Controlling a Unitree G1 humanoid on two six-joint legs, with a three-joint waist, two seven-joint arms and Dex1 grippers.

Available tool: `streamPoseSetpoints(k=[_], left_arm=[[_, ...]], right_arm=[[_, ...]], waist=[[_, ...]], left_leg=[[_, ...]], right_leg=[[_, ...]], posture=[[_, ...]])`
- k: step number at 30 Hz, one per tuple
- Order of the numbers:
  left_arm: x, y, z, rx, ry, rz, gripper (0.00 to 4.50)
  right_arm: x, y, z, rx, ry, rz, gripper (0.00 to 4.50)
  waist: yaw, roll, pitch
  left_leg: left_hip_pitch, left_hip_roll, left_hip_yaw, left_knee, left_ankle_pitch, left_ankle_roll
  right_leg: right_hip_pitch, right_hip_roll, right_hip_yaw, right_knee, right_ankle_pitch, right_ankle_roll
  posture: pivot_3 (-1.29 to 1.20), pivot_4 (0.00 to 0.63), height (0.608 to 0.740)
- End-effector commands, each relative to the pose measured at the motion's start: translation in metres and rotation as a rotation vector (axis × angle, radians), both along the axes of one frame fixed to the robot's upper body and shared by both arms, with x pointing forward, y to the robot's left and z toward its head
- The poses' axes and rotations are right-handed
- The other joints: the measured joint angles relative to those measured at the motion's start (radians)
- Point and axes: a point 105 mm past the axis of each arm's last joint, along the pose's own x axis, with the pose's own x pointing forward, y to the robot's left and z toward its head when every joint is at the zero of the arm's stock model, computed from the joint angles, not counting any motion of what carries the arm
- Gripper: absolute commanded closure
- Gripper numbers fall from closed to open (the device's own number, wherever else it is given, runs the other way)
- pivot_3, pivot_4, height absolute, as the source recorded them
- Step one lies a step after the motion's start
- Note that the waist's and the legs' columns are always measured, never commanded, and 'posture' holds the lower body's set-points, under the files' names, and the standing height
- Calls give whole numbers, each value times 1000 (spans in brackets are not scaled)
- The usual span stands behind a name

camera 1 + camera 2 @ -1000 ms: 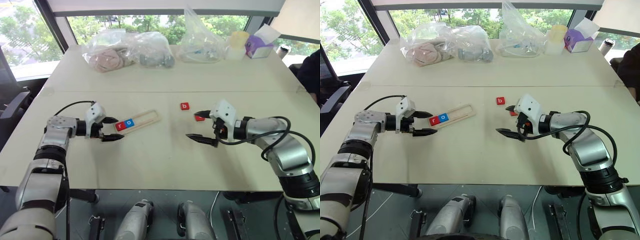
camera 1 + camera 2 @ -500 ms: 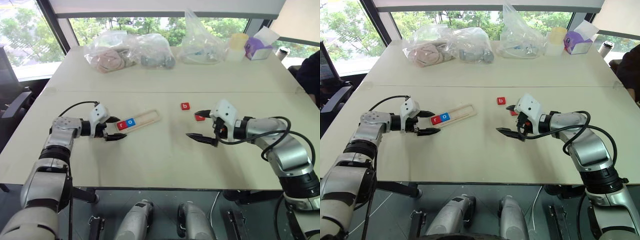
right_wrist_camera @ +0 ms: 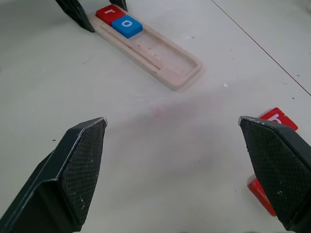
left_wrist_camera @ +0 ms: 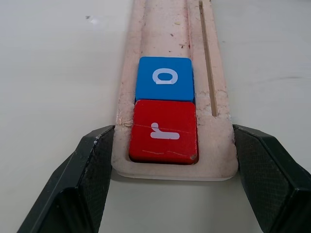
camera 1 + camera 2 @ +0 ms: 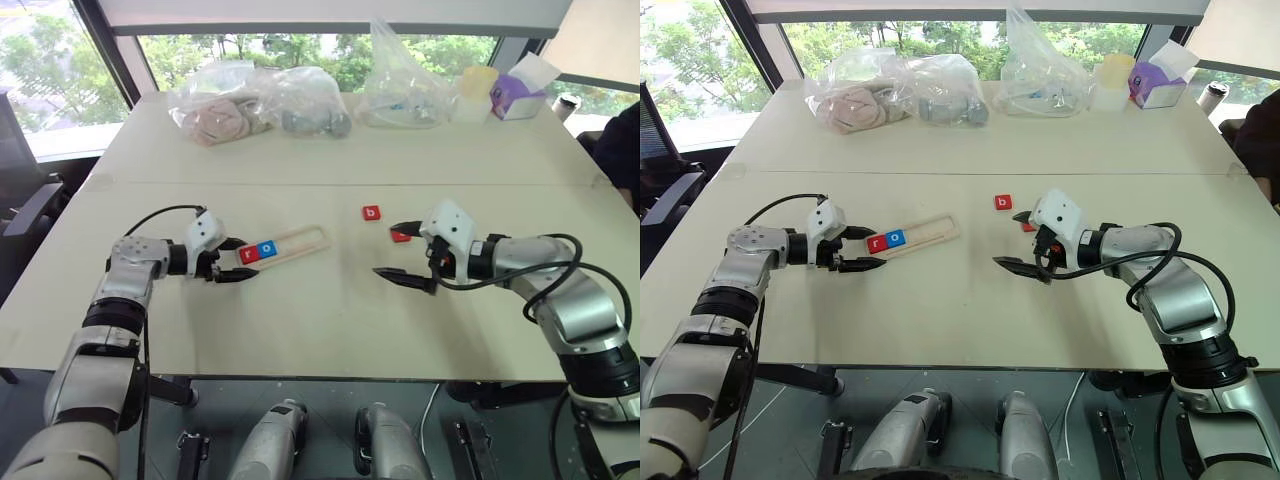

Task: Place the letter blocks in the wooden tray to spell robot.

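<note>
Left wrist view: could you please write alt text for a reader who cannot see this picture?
The left pincer has its two black fingers on either side of the near end of the wooden tray, touching its edges. In the tray lie a red "r" block and, directly behind it, a blue "o" block, on a pale table.

We see two long cream tables (image 5: 330, 140) pushed together below wide daylit windows (image 5: 300, 45) with green trees outside, dark slanted frames (image 5: 112, 45), and a black office chair (image 5: 25, 215) alongside.
</note>
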Motion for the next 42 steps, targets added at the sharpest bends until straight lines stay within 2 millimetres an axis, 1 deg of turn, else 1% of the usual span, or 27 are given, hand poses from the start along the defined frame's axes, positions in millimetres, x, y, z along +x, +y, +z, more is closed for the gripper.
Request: streamPoseSetpoints(k=[1,3,8,17,25,35,37,38,42], left_arm=[[-11,-28,-7,2,37,-126,1365],[-13,-39,-4,-3,26,-165,1365],[-13,-61,0,11,21,-243,1365],[-10,-94,0,52,14,-332,1365],[-7,-106,-6,117,-1,-360,1365],[-10,-109,-13,123,6,-358,1365],[-9,-109,-14,122,8,-350,313],[-9,-109,-14,122,11,-349,23],[-11,-109,-15,119,19,-349,23]], right_arm=[[-3,1,14,-11,-63,16,0],[-3,0,15,-13,-63,15,0],[-4,-1,15,-17,-63,10,0],[-7,-3,13,-15,-60,-7,0],[-7,-3,13,-7,-63,-20,0],[-6,-2,12,-1,-64,-24,0],[-6,-2,12,-1,-65,-24,0],[-6,-2,12,-1,-65,-23,0],[-6,-2,12,-2,-65,-20,0]], waist=[[2,0,0],[3,0,0],[0,0,0],[2,0,0],[1,0,0],[2,-1,0],[2,-1,0],[2,-1,0],[1,-1,0]], left_leg=[[0,0,0,0,0,0],[0,0,0,0,0,0],[-1,0,0,0,0,0],[-1,0,0,0,0,0],[-1,0,0,0,0,0],[-1,0,0,0,0,0],[-1,0,0,0,0,0],[-1,0,0,0,0,0],[-1,0,0,0,0,1]], right_leg=[[0,0,0,0,0,0],[0,0,0,-1,0,0],[0,0,0,-1,0,0],[0,0,0,-1,0,0],[0,0,0,-1,0,0],[1,0,0,-1,0,1],[1,0,0,-2,0,1],[1,0,0,-2,1,1],[1,0,0,-2,1,1]], posture=[[0,150,729],[0,150,729],[0,150,729],[0,150,729],[0,150,729],[0,150,729],[0,150,729],[0,150,729],[0,150,729]])
